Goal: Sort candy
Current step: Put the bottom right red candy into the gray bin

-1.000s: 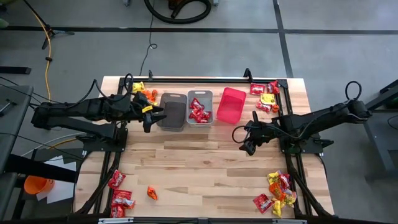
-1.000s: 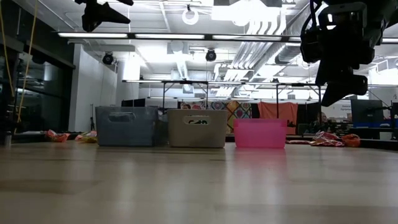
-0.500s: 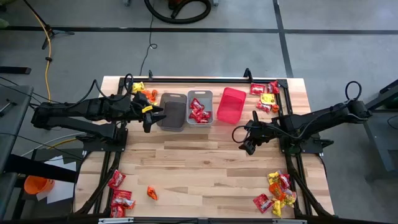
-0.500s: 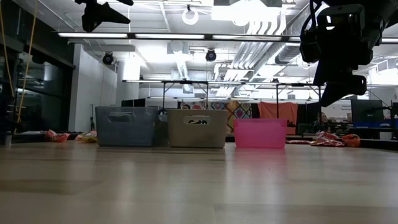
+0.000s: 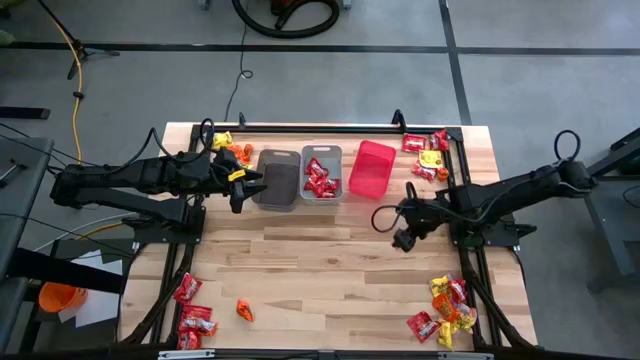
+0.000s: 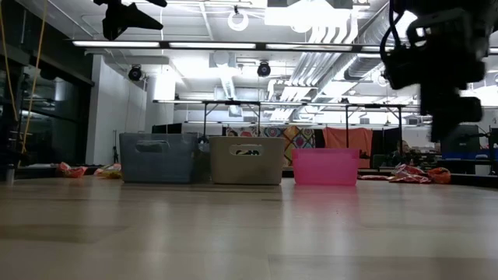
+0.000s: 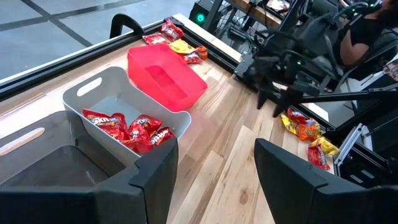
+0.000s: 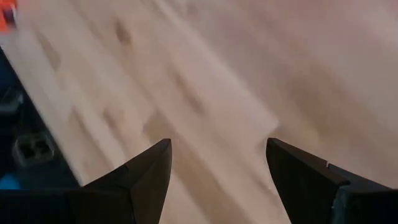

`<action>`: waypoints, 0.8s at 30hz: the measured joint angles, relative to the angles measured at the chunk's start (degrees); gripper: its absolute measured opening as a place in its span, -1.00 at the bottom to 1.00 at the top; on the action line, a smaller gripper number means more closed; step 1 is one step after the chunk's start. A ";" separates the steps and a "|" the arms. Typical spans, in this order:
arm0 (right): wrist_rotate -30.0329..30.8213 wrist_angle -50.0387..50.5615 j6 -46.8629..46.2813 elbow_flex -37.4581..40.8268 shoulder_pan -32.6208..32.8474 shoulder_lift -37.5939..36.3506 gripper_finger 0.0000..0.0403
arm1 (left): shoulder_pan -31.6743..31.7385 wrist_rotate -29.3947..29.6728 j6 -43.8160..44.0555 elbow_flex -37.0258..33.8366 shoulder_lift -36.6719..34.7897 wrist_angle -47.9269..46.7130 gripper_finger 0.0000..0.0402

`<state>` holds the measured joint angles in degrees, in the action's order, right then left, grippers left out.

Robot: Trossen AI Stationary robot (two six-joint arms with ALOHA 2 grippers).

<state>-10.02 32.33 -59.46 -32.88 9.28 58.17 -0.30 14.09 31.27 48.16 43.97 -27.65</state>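
Observation:
The candy lies in four heaps at the table's corners: far left point(image 5: 228, 145), far right point(image 5: 428, 152), near left point(image 5: 192, 310) and near right point(image 5: 446, 305). One orange sweet point(image 5: 244, 310) lies alone. Red candy point(image 7: 127, 127) fills the grey bin point(image 5: 322, 173), which stands between the brown bin point(image 5: 277, 180) and the pink bin point(image 5: 371, 168). My left gripper point(image 5: 243, 188) hovers open and empty at the brown bin's left side. My right gripper point(image 5: 402, 240) is open and empty, raised over bare wood near the table's middle, on the near side of the pink bin.
Black metal frames run along the table's left and right edges point(image 5: 470, 250). A rail crosses the far edge point(image 5: 320, 128). Bare wood stretches across the middle and near part of the table point(image 5: 320, 270).
My right gripper has swung a little toward the table's right and near edge and has turned about its wrist; its wrist view is blurred by the motion. The candy and the bins lie as before.

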 joint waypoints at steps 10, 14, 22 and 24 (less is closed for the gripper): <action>-0.47 -14.32 -5.97 0.00 11.84 -0.04 0.27 | 0.01 0.00 2.58 0.02 0.00 0.15 -0.02; 5.40 -17.56 -6.75 -0.02 14.81 -0.04 0.27 | 0.00 0.00 2.58 0.02 0.00 0.60 -0.02; 5.95 -17.54 -5.94 -0.02 15.99 -0.04 0.27 | 0.02 0.00 3.04 0.02 -0.02 0.54 -0.02; 2.91 -17.06 -4.35 -0.04 15.97 -0.04 0.27 | 0.02 0.00 3.04 0.02 -0.02 0.54 -0.02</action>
<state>-7.12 15.26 -63.82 -32.93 25.25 58.13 -0.27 14.09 34.30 48.18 43.94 -27.11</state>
